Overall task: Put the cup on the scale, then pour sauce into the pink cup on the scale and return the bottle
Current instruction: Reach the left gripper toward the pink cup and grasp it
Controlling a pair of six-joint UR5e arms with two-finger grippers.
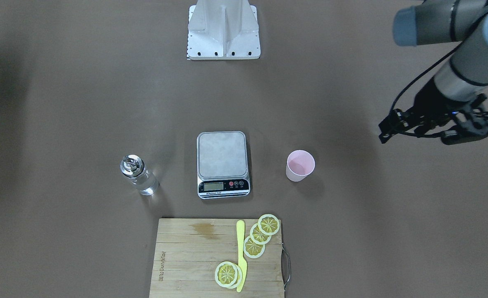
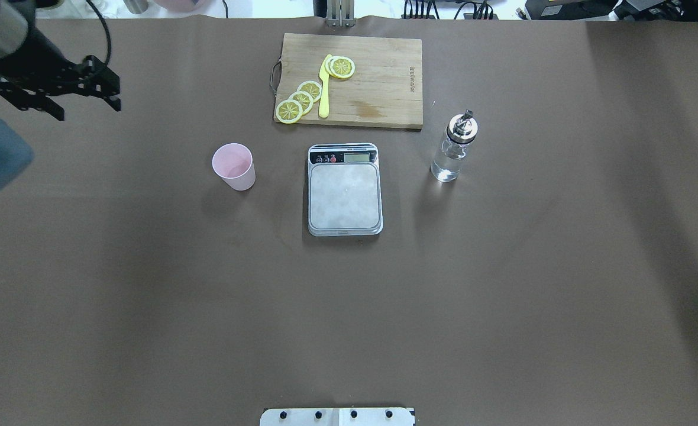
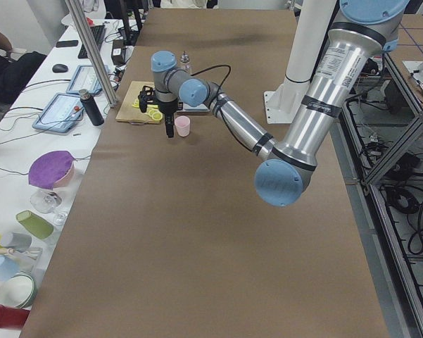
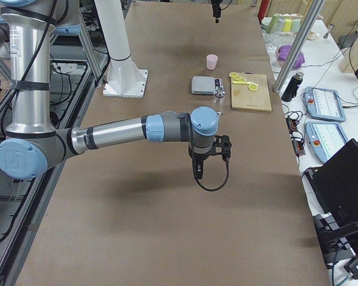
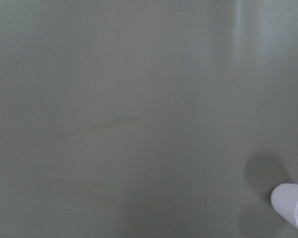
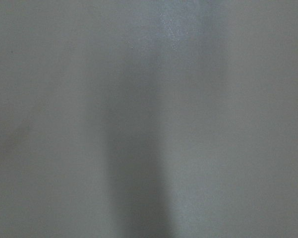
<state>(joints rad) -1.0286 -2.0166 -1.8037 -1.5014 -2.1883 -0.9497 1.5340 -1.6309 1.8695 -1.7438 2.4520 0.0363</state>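
lemon slices [image 1: 254, 247], knife [image 1: 240, 252] on cutting board [image 1: 190, 265]

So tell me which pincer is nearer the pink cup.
Left. The left pincer hangs off the cup's outer side, away from the scale. The right pincer is far off past the bottle, on the scale's opposite side.

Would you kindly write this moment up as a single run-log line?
cup on table beside bare scale | bottle upright, untouched | left gripper open, empty, clear of cup | right gripper empty, whether open or closed unclear
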